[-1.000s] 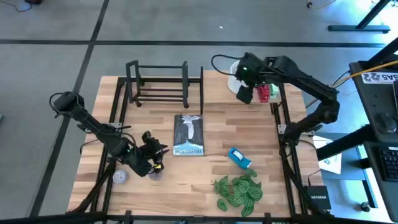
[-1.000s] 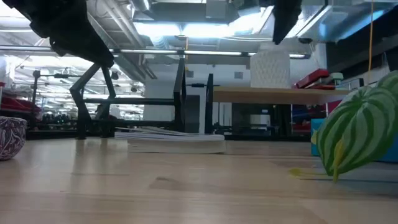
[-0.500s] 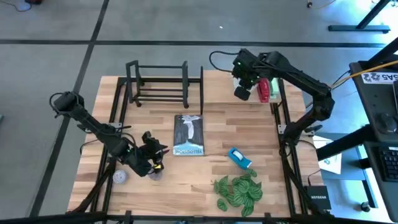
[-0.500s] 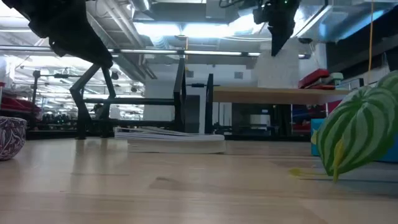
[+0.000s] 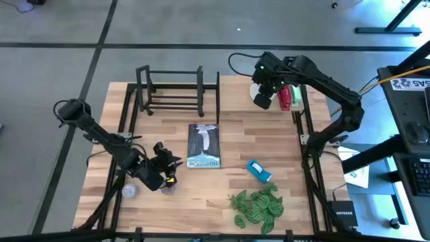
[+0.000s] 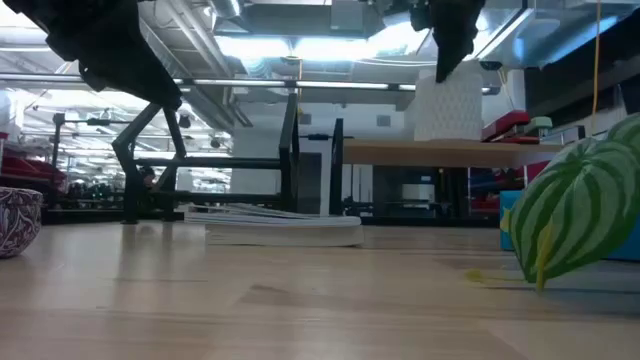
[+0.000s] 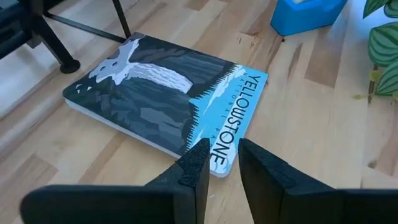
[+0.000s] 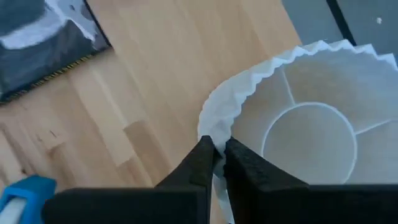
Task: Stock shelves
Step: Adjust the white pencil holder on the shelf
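I look down on a light wooden tabletop (image 5: 228,144) with black metal edging, standing on a grey floor with dark lines; the level camera shows a bright room with ceiling lights beyond. At the far left of the table stands the small black open-frame metal rack (image 5: 171,91), with nothing on its thin bars. At the far right is the wider light-wood shelf board between black uprights (image 6: 430,152), and on it sit a white pleated paper lampshade (image 8: 311,134) and a red stapler-like object (image 5: 285,97). In the middle of the table lies a flat book with a grey and blue Yellowstone cover (image 7: 168,99). Right of it is a small blue box (image 5: 259,170), and nearer still a green leafy plant sprig (image 5: 259,207). A patterned purple bowl (image 6: 18,222) sits near the left edge.

My right gripper (image 8: 214,155) is over the shelf board, jaws almost together, pinching the lampshade's wavy rim. My left gripper (image 7: 217,165) hovers low near the book's near left corner, jaws a narrow gap apart, holding nothing
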Robot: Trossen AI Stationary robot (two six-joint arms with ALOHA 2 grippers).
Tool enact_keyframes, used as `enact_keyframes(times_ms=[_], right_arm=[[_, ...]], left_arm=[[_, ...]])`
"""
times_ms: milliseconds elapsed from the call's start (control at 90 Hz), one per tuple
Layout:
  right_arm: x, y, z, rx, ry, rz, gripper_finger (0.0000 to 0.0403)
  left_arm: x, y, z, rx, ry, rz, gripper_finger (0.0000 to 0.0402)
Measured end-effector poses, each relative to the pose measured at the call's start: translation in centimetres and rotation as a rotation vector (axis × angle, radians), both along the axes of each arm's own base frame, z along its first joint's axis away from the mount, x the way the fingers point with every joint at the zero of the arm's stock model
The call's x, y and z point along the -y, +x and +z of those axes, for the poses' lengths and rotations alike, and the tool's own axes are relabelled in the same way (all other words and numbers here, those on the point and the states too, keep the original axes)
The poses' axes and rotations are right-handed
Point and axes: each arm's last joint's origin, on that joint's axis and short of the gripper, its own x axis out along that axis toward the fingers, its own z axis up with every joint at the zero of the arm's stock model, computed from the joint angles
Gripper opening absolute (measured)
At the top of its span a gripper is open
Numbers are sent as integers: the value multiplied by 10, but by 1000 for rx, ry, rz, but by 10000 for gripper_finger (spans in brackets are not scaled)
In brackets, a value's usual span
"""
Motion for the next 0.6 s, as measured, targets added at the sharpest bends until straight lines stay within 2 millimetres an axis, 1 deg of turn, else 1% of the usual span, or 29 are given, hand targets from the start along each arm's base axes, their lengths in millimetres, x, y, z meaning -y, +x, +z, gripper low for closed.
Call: enact_keyframes(times_ms=[133, 600], right_arm=[[1, 4, 2, 53, 11, 13, 14], [2, 5, 2, 66, 5, 3, 14]], left_arm=[[0, 0, 0, 0, 0, 0, 67], [0, 0, 0, 0, 0, 0, 67]])
